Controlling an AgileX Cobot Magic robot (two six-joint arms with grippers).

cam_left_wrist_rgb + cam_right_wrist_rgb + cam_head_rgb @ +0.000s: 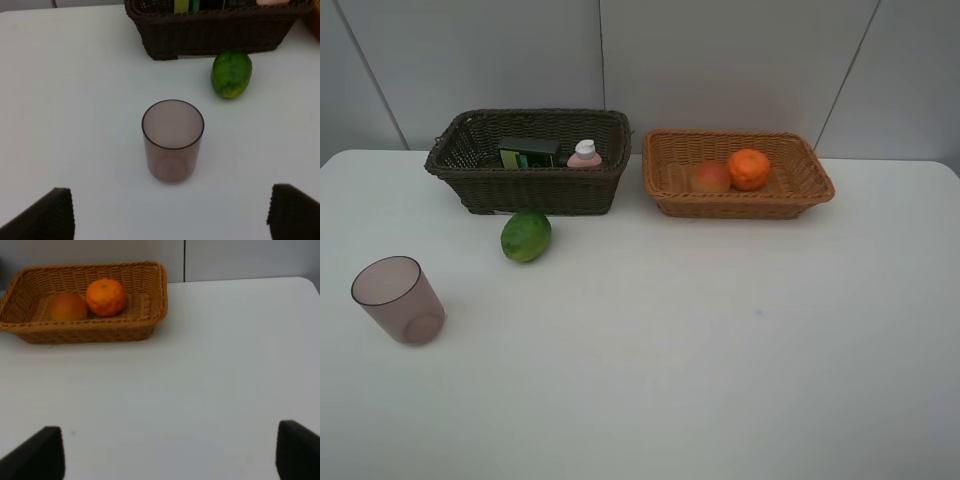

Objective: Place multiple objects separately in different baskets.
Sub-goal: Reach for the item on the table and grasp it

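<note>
White desk with two wicker baskets side by side at the back. On the left, the dark brown basket holds a green box and a pink bottle. The tan basket holds a peach beside an orange. A lime lies just in front of the dark brown basket, and a purple-brown cup stands upright near it. The left hand and right hand are both spread wide and empty.

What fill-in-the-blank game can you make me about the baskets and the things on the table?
The light basket holds ____ fruits: the orange and the peach.
The fruit on the table by the dark basket is coloured ____.
The cup stands upright with ____ inside it.
The pink bottle in the dark basket has a ____ cap.
Missing words: two, green, nothing, white.
</note>
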